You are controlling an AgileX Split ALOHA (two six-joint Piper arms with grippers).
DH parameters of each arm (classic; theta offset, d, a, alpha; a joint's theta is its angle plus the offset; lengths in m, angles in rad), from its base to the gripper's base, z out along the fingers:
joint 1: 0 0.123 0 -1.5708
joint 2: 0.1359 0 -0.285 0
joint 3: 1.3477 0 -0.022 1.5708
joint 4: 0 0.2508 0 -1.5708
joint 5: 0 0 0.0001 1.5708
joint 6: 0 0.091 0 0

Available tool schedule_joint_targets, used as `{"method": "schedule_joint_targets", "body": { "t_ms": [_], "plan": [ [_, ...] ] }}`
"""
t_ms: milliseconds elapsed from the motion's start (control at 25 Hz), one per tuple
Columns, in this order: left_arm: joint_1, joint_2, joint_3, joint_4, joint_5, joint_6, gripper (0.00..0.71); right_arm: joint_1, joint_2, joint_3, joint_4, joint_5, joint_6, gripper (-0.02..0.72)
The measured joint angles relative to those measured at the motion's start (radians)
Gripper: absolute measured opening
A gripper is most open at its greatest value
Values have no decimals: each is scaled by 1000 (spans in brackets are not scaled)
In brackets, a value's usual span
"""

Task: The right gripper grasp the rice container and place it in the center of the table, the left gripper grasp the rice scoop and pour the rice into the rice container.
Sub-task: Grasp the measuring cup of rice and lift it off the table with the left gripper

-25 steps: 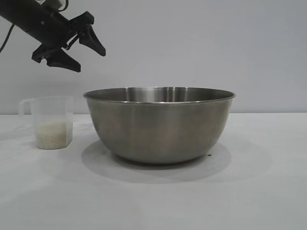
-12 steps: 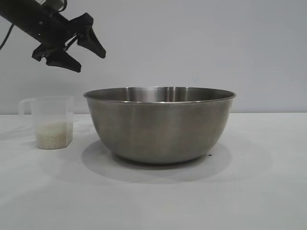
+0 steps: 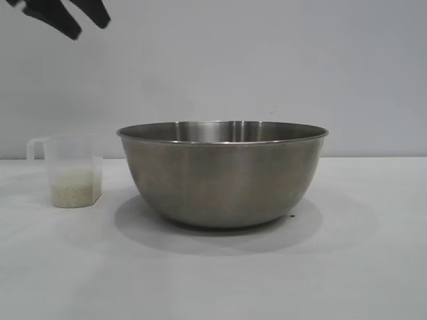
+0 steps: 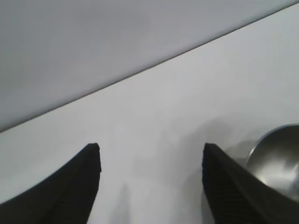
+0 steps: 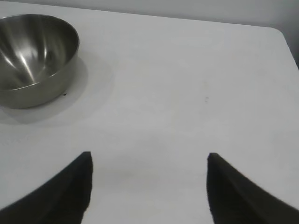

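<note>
Rice scoop with rice stands on the worktop just left of the rice container. Left end effector, fingers spread and empty, hangs high above the scoop, seemingly a little left of it. Right end effector open, well apart from the container.

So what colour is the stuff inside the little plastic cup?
White. The rice sits pale at the bottom of the clear rice scoop, seen best in the exterior view.

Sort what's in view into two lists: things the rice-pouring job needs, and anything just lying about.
Job:
rice container
rice scoop
rice
left gripper, open, empty
right gripper, open, empty
table

Lying about:
nothing visible
</note>
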Motion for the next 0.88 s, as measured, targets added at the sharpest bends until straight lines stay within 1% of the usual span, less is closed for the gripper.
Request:
{"method": "schedule_joint_targets", "body": {
  "t_ms": [200,280,440,560,680,760,880],
  "plan": [
    [0,-15,0,125,182,-111,457,0,0,0,0,0,0,442],
    [0,-20,0,169,233,-139,457,0,0,0,0,0,0,442],
    [0,-48,29,257,272,-187,457,0,0,0,0,0,0,442],
    [0,-89,67,286,266,-198,457,0,0,0,0,0,0,442],
    [0,-148,127,291,219,-201,457,0,0,0,2,0,0,442],
    [0,-192,175,286,170,-201,457,0,0,0,2,0,0,442],
    [0,-262,284,256,77,-201,457,0,0,0,2,0,0,442]
  ]
}}
